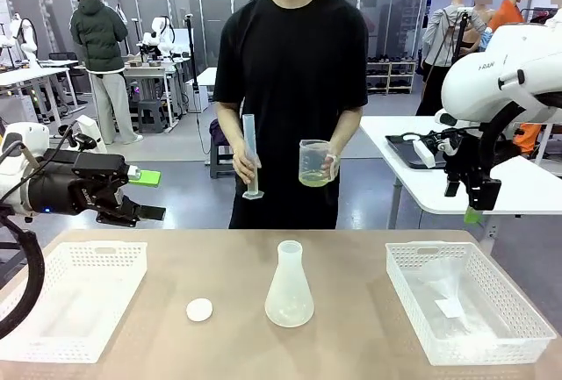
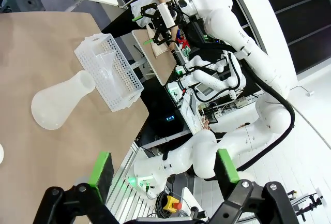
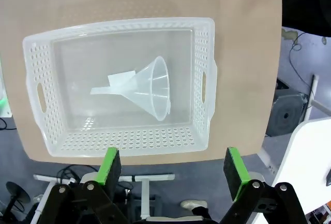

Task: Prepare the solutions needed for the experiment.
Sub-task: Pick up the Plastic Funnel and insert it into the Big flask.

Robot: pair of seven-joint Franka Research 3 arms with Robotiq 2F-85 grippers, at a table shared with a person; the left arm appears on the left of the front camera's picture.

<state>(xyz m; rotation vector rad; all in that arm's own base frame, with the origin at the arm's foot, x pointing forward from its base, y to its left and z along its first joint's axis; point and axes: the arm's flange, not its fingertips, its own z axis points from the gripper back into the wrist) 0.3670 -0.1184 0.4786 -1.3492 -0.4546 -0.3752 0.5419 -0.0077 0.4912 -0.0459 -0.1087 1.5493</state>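
Note:
The solutions (image 1: 313,177) are a shallow pale yellow-green layer in a clear beaker (image 1: 314,161) held in one hand of the person across the table. The person's other hand holds a tall measuring cylinder (image 1: 251,156). A translucent conical flask (image 1: 289,285) (image 2: 54,105) stands on the table's middle with no liquid visible inside. My left gripper (image 1: 147,196) (image 2: 164,168) hovers open above the left side, lying level. My right gripper (image 1: 465,200) (image 3: 173,167) hangs open, pointing down over the right basket (image 1: 439,248) (image 3: 124,25). Nothing is between either pair of fingers.
A clear funnel (image 3: 150,87) lies on its side in the right basket. Another white basket (image 1: 97,248) sits at the table's left. A small round white stopper disc (image 1: 199,310) lies left of the flask. The left wrist view shows the right basket (image 2: 111,74) beyond the flask.

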